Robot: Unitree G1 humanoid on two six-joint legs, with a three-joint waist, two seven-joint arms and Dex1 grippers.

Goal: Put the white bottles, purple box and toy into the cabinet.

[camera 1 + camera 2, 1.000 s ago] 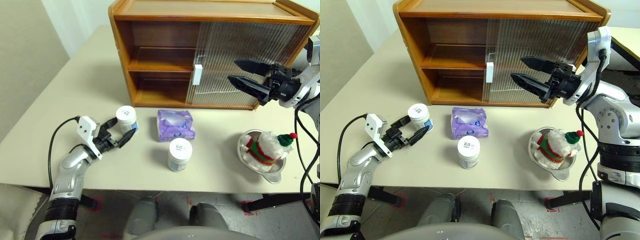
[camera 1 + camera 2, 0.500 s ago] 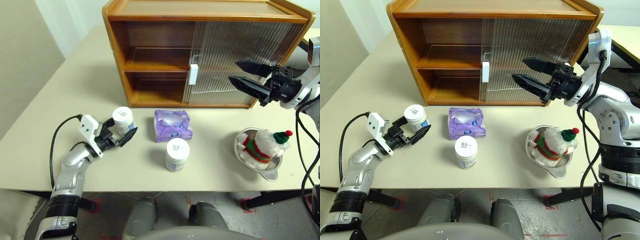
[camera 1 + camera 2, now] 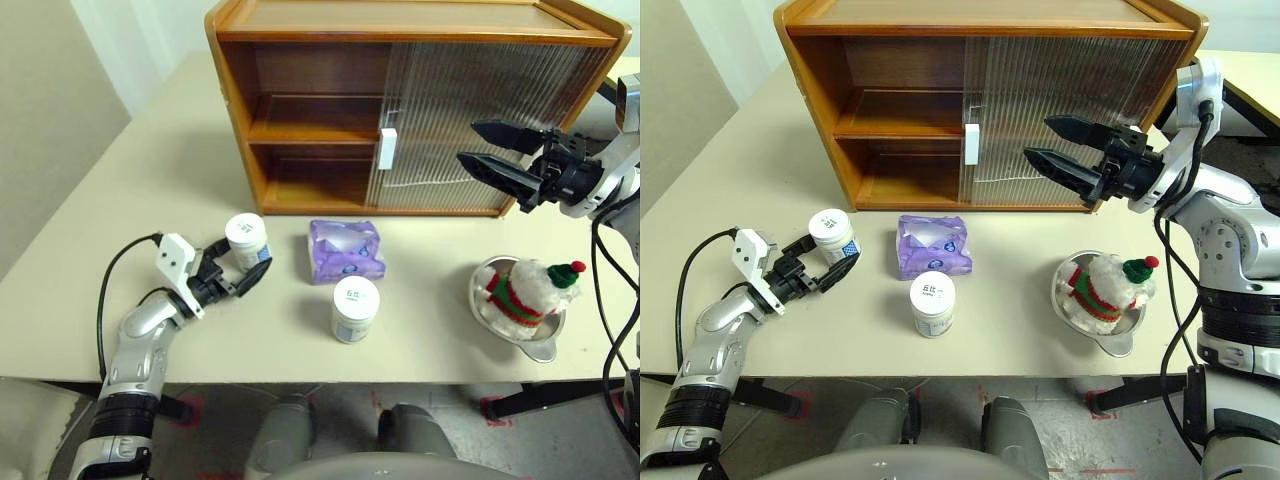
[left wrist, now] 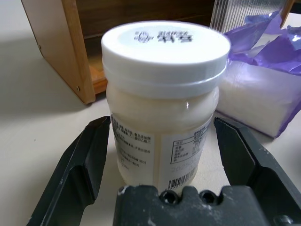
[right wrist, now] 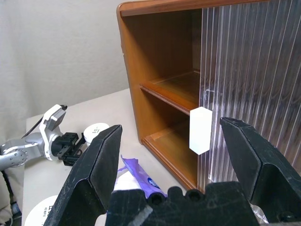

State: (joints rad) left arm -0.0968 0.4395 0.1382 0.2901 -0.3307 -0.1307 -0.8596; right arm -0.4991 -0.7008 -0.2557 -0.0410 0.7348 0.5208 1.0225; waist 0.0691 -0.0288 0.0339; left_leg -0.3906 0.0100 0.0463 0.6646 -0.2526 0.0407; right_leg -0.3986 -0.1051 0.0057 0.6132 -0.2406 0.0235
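Left wrist view puts your left gripper (image 4: 162, 155) around first white bottle (image 4: 162, 99), fingers (image 4: 77, 165) spread either side, not quite touching. Second white bottle (image 3: 355, 308) stands near table's (image 3: 200, 160) front edge, purple box (image 3: 346, 248) just behind it. Toy (image 3: 528, 290) lies in silver bowl (image 3: 540, 348) at right. Your right gripper (image 3: 478, 145) hangs wide open, empty, before cabinet's (image 3: 400, 30) ribbed door (image 3: 470, 100); cabinet's left half open.
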